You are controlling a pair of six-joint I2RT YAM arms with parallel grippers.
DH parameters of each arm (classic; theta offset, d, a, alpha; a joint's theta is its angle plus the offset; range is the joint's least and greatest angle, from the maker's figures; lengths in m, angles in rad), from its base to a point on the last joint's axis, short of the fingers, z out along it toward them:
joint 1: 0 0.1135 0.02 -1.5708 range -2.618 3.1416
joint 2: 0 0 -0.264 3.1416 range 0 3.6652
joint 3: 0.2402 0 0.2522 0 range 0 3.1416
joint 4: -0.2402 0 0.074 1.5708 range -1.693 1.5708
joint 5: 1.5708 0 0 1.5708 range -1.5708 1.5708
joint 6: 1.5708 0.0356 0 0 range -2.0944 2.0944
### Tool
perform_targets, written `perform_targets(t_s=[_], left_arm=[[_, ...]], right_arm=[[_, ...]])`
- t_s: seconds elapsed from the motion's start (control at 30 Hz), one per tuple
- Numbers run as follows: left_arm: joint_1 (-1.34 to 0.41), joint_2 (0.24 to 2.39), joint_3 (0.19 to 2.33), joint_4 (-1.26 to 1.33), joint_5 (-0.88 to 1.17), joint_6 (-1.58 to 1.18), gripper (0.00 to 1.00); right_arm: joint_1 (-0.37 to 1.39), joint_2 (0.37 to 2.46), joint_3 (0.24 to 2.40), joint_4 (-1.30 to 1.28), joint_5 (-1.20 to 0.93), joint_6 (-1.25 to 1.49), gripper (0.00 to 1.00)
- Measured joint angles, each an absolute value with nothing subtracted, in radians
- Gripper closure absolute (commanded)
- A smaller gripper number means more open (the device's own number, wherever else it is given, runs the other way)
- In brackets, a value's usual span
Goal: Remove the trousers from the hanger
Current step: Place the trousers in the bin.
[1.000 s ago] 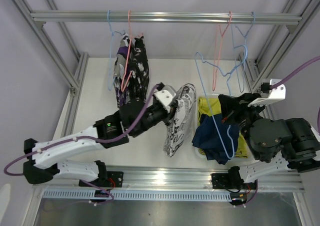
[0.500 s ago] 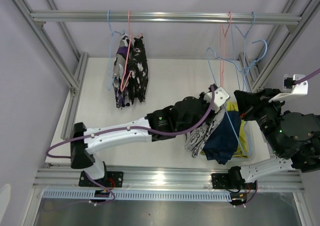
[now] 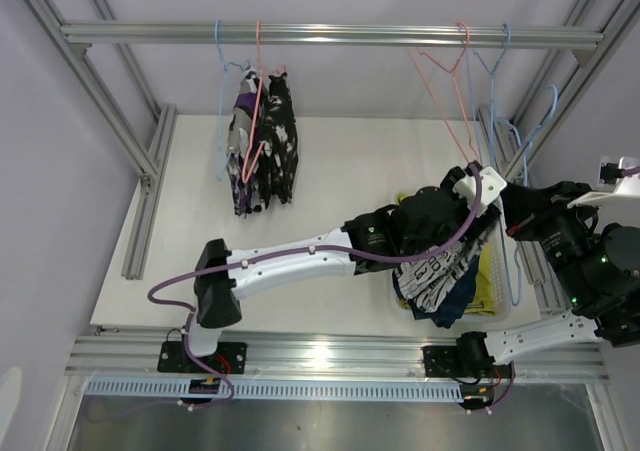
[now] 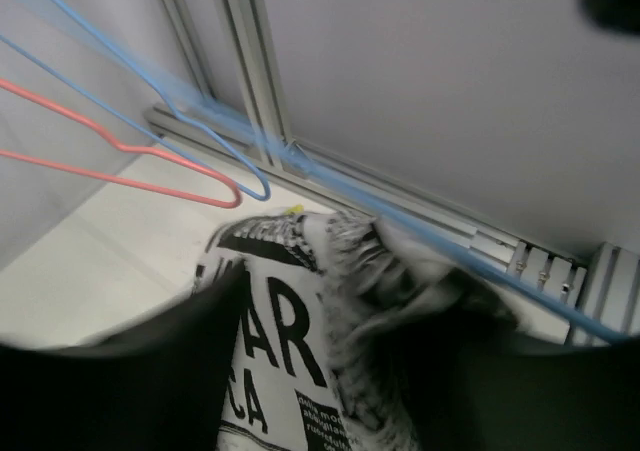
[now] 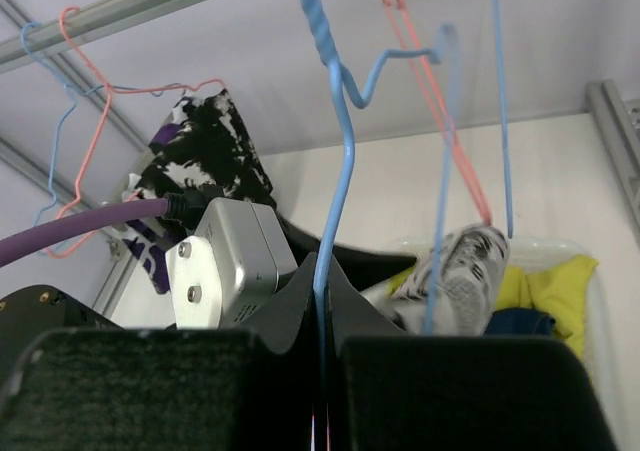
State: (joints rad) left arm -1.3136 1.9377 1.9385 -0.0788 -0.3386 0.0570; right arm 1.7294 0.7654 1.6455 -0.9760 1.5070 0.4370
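And it's off: the right gripper (image 5: 320,371), clamped on the thin blue wire hanger (image 5: 345,171), has swung it clear, while the left gripper (image 4: 310,371), jaws too blurred to call, has carried the black-and-white printed cloth trousers (image 3: 435,271) over the yellow-green and navy pile (image 3: 487,276).

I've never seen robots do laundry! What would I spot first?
The long left arm stretches across the table to a heap of trousers on the right. The right hand pinches a blue hanger, and patterned trousers hang at the back left.
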Motion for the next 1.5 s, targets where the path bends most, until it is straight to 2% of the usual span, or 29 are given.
perform_targets(t_s=[0.07, 0.23, 0.43, 0.77, 1.07, 1.3, 1.5], left_arm=[[-1.316, 1.964, 1.945, -0.055, -0.336, 0.049, 0.01], [-1.325, 2.026, 1.944, -0.032, -0.341, 0.015, 0.01], [-1.345, 2.059, 1.926, -0.077, -0.340, 0.000, 0.00], [-1.349, 2.059, 1.895, -0.056, -0.371, -0.036, 0.00], [-1.340, 2.072, 1.552, 0.010, -0.390, -0.329, 0.01], [-1.342, 2.055, 1.551, 0.005, -0.411, -0.396, 0.01], [-1.351, 2.012, 1.600, -0.123, -0.441, -0.367, 0.00]], right_arm=[[1.719, 0.719, 1.586, -0.912, 1.514, 0.381, 1.00], [1.657, 0.615, 1.484, -0.751, 1.514, 0.244, 1.00], [1.518, 0.584, 1.477, -0.660, 1.441, 0.202, 1.00], [1.432, 0.585, 1.487, -0.674, 1.320, 0.219, 1.00], [1.425, 0.582, 1.487, -0.750, 1.296, 0.279, 1.00], [1.403, 0.575, 1.492, -0.767, 1.267, 0.299, 1.00], [1.360, 0.587, 1.525, -0.767, 1.224, 0.302, 1.00]])
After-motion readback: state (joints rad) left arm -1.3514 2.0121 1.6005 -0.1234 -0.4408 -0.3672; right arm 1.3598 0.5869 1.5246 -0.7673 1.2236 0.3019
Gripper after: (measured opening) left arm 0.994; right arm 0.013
